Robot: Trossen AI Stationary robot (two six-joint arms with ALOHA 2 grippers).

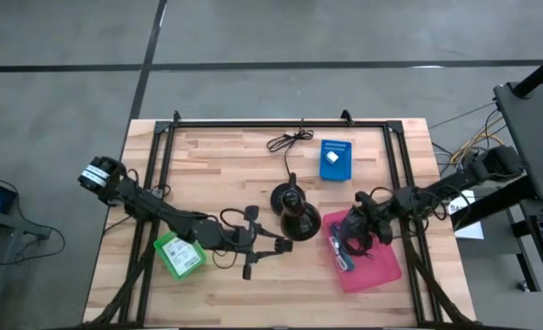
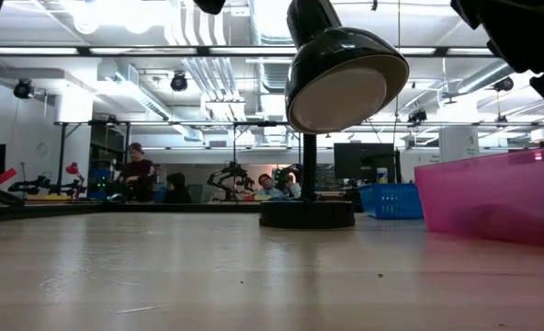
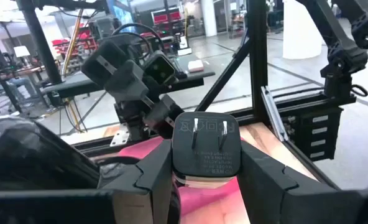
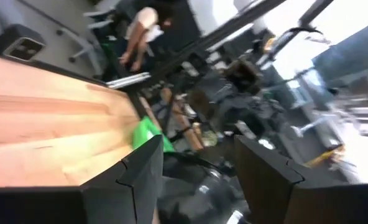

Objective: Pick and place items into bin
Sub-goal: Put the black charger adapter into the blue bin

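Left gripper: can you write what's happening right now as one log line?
left gripper: holding black plug | right gripper: open, over pink bin

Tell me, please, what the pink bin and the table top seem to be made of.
The pink bin looks like translucent plastic with a smooth finish: in the low view light passes through its wall. The table top looks like wood, probably butcher block with a light sealed finish: glued strips and grain show, and the low view shows a soft sheen.

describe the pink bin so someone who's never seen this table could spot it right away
Start at the black lamp in the middle of the wooden table. On its right-arm side, under the right gripper, sits the pink bin. It is the only pink, tray-like container; the blue box and green box lie elsewhere.
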